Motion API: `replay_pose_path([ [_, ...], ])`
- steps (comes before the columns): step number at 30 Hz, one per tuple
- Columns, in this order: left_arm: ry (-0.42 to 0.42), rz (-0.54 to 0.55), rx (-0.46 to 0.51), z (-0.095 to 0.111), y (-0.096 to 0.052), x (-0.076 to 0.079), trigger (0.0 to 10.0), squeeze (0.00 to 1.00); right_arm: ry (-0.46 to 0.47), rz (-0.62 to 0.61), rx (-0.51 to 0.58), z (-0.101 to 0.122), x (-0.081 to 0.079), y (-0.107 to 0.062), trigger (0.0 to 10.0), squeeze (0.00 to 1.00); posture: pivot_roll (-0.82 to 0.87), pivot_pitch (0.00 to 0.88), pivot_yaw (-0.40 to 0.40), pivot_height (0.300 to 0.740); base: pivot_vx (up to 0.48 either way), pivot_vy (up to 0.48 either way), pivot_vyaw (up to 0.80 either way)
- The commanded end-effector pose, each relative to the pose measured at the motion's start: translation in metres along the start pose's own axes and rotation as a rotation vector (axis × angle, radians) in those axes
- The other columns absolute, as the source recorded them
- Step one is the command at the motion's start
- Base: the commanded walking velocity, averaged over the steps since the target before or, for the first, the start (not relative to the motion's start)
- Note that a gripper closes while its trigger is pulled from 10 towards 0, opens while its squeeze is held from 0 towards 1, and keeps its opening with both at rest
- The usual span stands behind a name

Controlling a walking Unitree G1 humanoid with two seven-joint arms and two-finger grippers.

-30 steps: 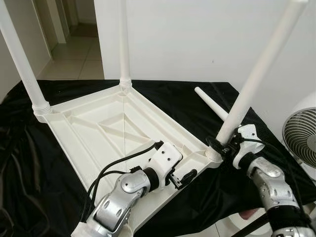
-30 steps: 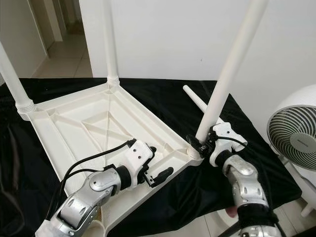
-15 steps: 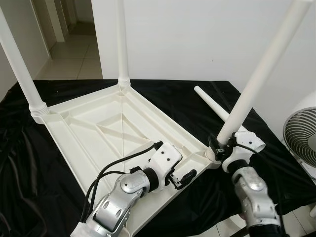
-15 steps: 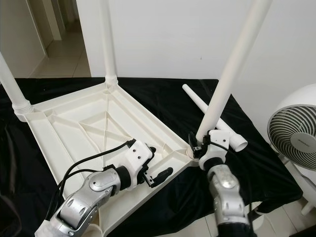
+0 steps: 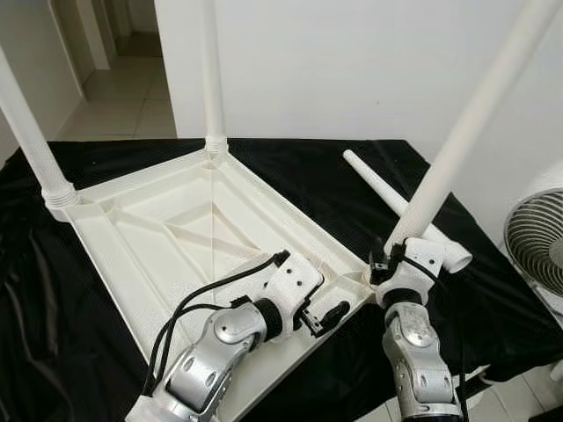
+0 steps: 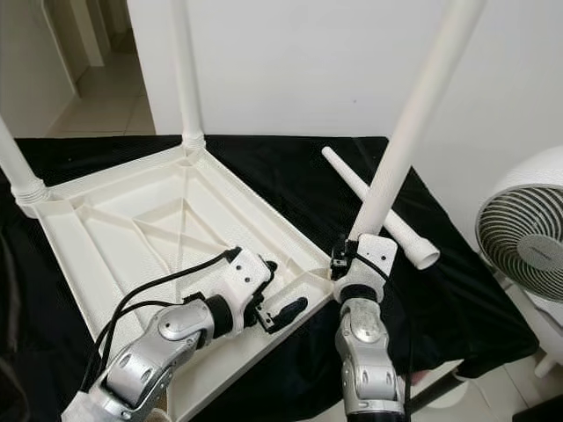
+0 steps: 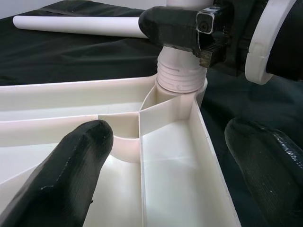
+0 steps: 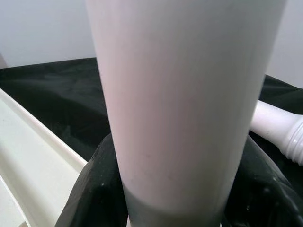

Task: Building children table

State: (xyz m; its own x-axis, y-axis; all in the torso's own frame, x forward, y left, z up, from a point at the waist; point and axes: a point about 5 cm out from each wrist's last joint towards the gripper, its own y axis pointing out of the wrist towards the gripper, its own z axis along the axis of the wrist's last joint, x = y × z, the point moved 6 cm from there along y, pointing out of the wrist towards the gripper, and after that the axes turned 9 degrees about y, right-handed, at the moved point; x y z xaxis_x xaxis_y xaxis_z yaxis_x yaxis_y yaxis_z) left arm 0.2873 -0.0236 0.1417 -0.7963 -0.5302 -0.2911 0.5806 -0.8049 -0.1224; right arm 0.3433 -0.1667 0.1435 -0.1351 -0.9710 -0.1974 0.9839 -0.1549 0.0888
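Nearest the robot, the left gripper point(image 5: 327, 316) hangs spread wide over the near rim of the upturned white tabletop point(image 5: 189, 233), gripping nothing. Just right, the right gripper point(image 5: 384, 261) is clamped around the near-right table leg point(image 5: 457, 149) at its corner socket. Farther right, a loose leg point(image 5: 396, 200) lies on the black cloth point(image 5: 290, 167). Two more legs stand at the far corners.

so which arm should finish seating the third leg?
Right, probably. The right gripper is clamped on that leg just above its corner socket, so it can keep twisting. The left gripper is open over the upturned tabletop, holding nothing; the loose leg lies on the black cloth.
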Motion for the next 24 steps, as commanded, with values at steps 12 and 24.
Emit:
replay_pose_path([
  [12, 0.02, -0.022, 0.001, 0.001, 0.0, -0.003, 10.0, 0.0, -0.022, 0.088, -0.032, -0.01, 0.002, 0.007, 10.0, 1.0, 0.03, 0.0, -0.003, 0.74, 0.0, 0.0, 0.0],
  [24, 0.036, -0.04, -0.001, 0.001, 0.002, -0.005, 10.0, 0.0, -0.035, 0.384, -0.044, -0.006, -0.018, 0.011, 10.0, 0.0, 0.02, 0.0, 0.024, 0.74, 0.0, 0.0, 0.0],
])
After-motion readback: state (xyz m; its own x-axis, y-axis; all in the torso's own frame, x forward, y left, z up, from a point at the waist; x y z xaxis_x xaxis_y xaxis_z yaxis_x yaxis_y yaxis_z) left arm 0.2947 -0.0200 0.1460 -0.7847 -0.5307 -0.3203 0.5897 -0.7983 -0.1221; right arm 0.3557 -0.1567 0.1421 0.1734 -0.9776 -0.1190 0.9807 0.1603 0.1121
